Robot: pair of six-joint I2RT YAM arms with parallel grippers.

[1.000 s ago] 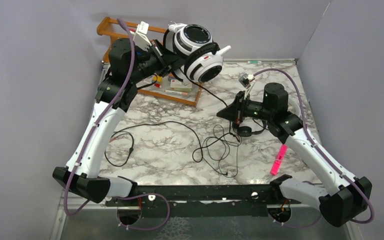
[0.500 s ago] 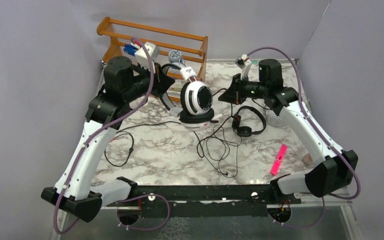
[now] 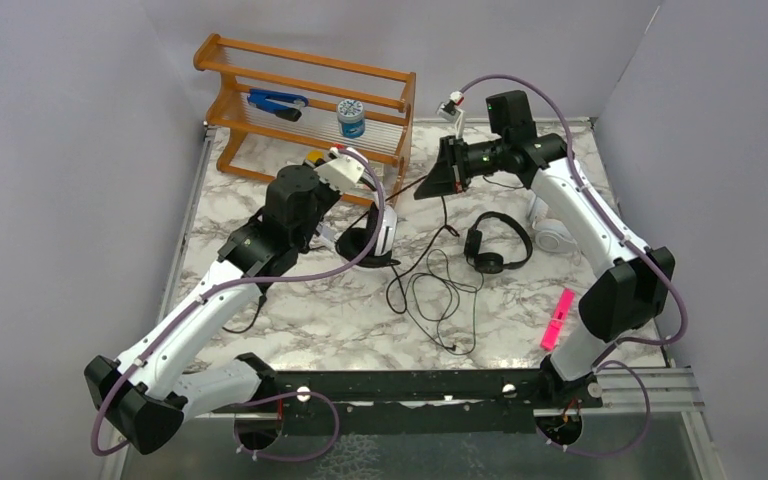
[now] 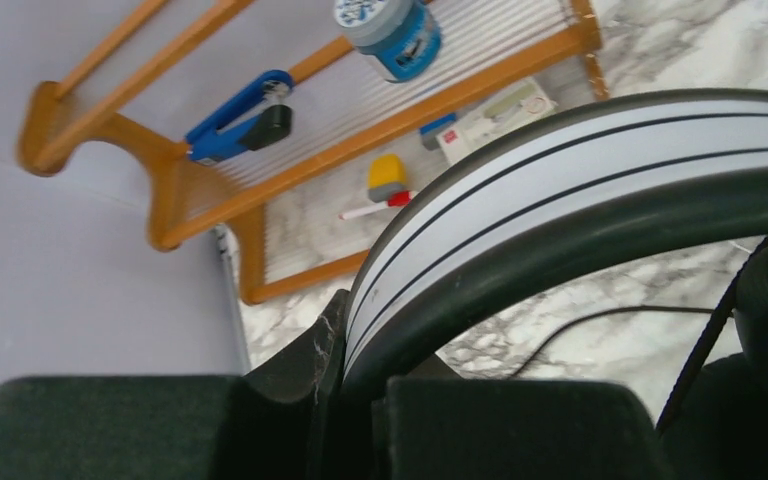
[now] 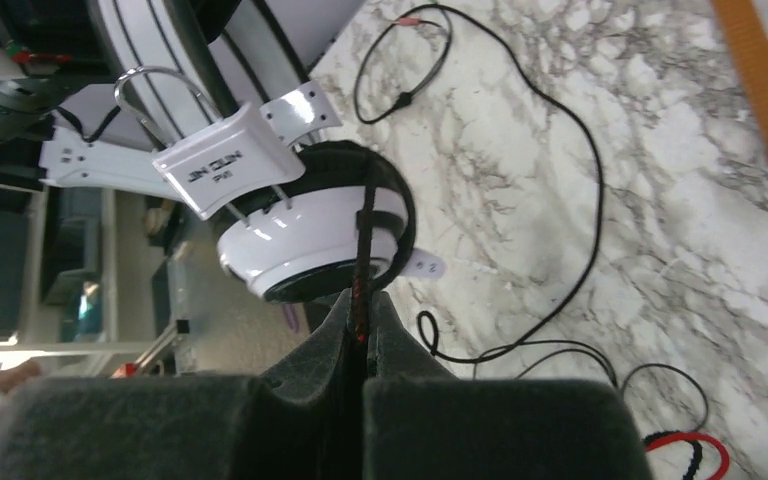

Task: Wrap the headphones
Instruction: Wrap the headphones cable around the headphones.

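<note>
Marble worktop (image 3: 310,310): L end effector (image 4: 360,400) clamped on headband (image 4: 580,160) of white headphones (image 3: 380,232); R end effector (image 5: 360,340) pinching black cord (image 5: 365,240).

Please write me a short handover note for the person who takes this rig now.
Left gripper: shut on the headband of the white headphones with black pads, near the table's middle.
Right gripper: shut on a thin black cord, beside that set.
Black headphones and all-white headphones lie on the table by the right arm.
Done: nothing wrapped; cord lies in loose loops.
Left: wrap all three.
</note>
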